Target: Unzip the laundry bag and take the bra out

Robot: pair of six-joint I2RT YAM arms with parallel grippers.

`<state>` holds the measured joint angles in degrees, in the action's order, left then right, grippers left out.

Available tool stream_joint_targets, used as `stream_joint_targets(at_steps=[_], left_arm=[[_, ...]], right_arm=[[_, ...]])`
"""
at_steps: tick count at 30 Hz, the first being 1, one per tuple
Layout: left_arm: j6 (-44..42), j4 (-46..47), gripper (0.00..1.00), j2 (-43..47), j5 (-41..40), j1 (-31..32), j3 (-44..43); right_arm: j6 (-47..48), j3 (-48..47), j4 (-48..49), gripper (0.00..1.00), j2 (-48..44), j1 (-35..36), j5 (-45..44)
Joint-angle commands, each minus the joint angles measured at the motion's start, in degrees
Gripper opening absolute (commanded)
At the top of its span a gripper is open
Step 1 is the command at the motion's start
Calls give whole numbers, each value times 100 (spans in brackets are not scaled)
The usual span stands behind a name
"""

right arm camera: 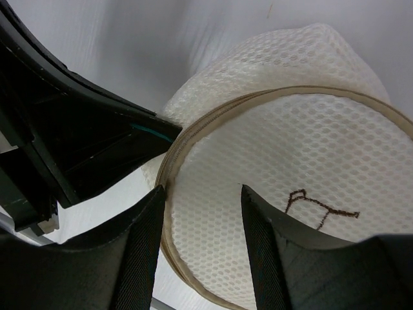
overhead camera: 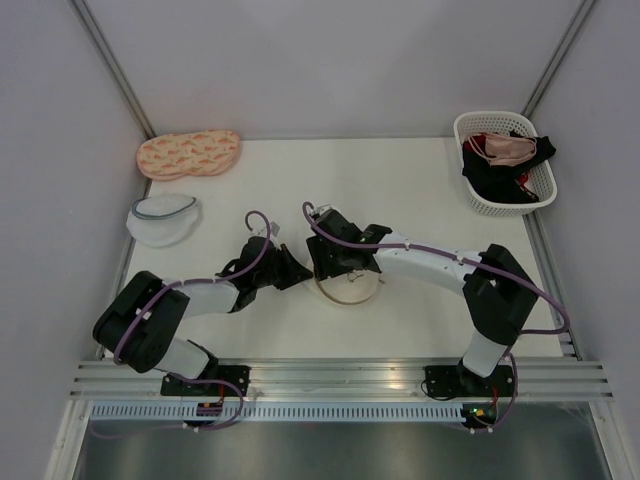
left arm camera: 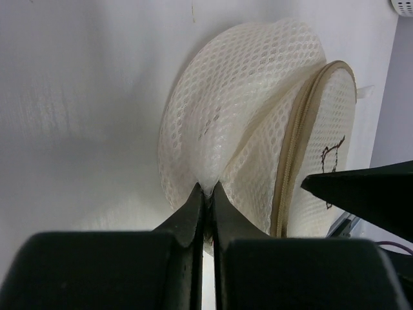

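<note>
Two items, a peach pouch (overhead camera: 188, 153) and a white mesh pouch (overhead camera: 164, 220), are laid far left on the white table (overhead camera: 420, 190), which is enclosed by grey walls (overhead camera: 330, 60). At centre, the mesh of the laundry bag (left arm camera: 239, 97) is pinched in the left gripper (left arm camera: 208, 194). The right gripper (right arm camera: 203, 194) is held parted at the bag's zip rim. A basket (overhead camera: 470, 130) is placed far right.

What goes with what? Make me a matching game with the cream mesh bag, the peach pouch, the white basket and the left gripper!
Things:
1 laundry bag
2 peach pouch
3 white basket
4 left gripper

Matches:
A holds clothes, back right corner
B shut, pinching the bag's side
C back left corner
D zip rim and a little bra drawing

Pairs: 1-D, 2-C, 3-A, 4-B
</note>
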<state>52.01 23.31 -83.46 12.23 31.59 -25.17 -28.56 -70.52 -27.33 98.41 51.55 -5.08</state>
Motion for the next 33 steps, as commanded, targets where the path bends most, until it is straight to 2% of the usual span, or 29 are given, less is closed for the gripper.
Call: stream_joint_targets(at_steps=[1,6,8,9,11,12,17,22,27,32,33], left_arm=[[178,341,2,93,131,13,82],[266,455,2,119,175,13,170],[292,481,2,146,175,13,197],[292,481,2,181,175,13,214],[301,481,2,216,175,13,231],[292,473,2,234,175,13,240],[275,438,2,260,157,5,267],[248,438,2,269,131,5,363],[204,394,2,304,113,-4,442],[117,245,2,427,87,-4,487],[99,218,2,453,78,-4,504]], right_arm=[[-132,-111,254,56,169,127,165],[-238,-129,141,54,415,197,-54],[-264,-120,44,45,503,206,-151],[-299,-120,9,32,582,224,-282],[-300,-76,-44,16,618,233,-362],[-326,-58,-53,1,609,233,-432],[-309,38,-149,1,276,233,-660],[-300,161,-500,0,-488,224,-1090],[-527,118,-1264,0,-1192,189,-2258],[-1283,82,-2617,0,-1614,-110,-3752],[-1597,82,-3080,0,-1632,-223,-4381]])
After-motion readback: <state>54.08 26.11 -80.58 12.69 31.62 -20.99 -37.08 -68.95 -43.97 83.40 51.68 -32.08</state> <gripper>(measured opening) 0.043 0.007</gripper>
